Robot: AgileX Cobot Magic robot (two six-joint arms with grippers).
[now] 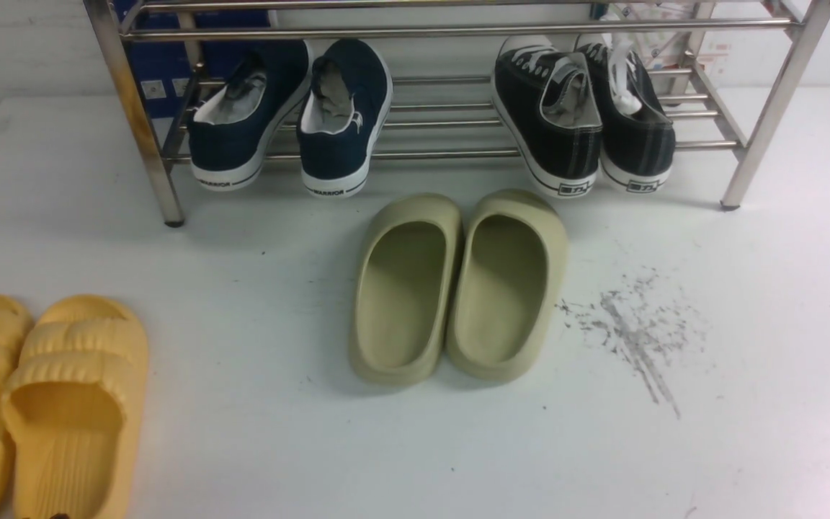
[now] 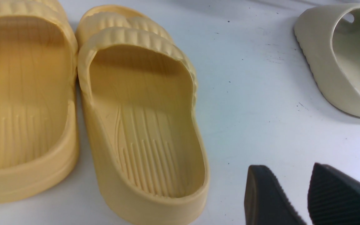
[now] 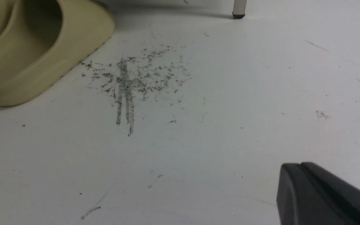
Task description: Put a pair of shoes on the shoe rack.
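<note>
Resting on the lower bars of the shoe rack (image 1: pixel 458 32), toes in and heels toward the camera, the pair of black sneakers (image 1: pixel 584 119) fills the rack's right end, its heels jutting past the front bar. A navy pair (image 1: pixel 292 119) sits the same way at the left end, with bare bars between the two pairs.

On the white tabletop (image 1: pixel 746 360) before the rack, two olive slides (image 1: pixel 458 288) lie side by side, toes near the front bar. Yellow slides (image 1: pixel 47 404) lie at the near left corner, cut off by the picture's edge. To the right of the olive pair lies a patch of dark scuff marks (image 1: pixel 631 324); past it the tabletop is bare out to the right edge.

Neither arm shows in the front view. The left fingers (image 2: pixel 339 197) stand slightly parted with nothing between them, beside the yellow slides. The right fingers (image 3: pixel 323 193) are pressed together, empty, over bare tabletop. The rack's top is cut off.
</note>
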